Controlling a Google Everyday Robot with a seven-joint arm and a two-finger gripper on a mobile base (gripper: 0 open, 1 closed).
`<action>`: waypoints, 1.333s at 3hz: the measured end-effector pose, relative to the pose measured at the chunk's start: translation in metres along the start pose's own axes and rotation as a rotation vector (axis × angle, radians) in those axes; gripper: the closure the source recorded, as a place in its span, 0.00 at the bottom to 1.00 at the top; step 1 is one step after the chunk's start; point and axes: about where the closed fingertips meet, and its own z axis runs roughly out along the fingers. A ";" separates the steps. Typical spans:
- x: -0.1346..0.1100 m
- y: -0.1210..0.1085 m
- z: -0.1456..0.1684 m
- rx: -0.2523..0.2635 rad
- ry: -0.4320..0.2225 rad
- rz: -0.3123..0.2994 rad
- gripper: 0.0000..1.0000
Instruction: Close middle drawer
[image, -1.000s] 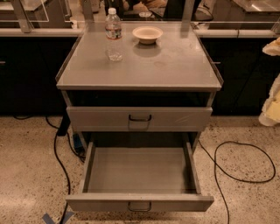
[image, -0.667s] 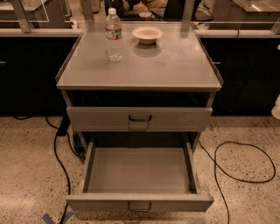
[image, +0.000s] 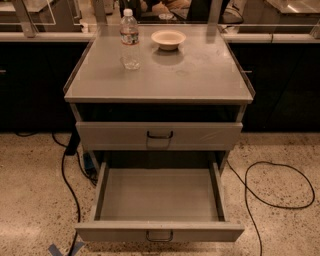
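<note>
Tabletop (image: 200, 75) unchanged, middle drawer (image: 160, 197) open, jaws unseen.

**One camera, high and square-on**

The single view stands in front of the grey cabinet (image: 200, 136), above its height, and tilts down. The tabletop (image: 200, 75) fills the upper middle of the frame. The pulled-out middle drawer (image: 160, 232) reaches the bottom edge, close to the lens, its tray seen from above. Speckled floor (image: 30, 190) shows at lower left and right. The gripper is outside the frame.
</note>
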 end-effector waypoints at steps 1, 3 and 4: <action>0.014 -0.008 -0.001 0.016 -0.001 0.046 0.00; 0.098 -0.040 -0.009 0.074 -0.071 0.228 0.00; 0.145 -0.057 0.001 0.119 -0.051 0.282 0.00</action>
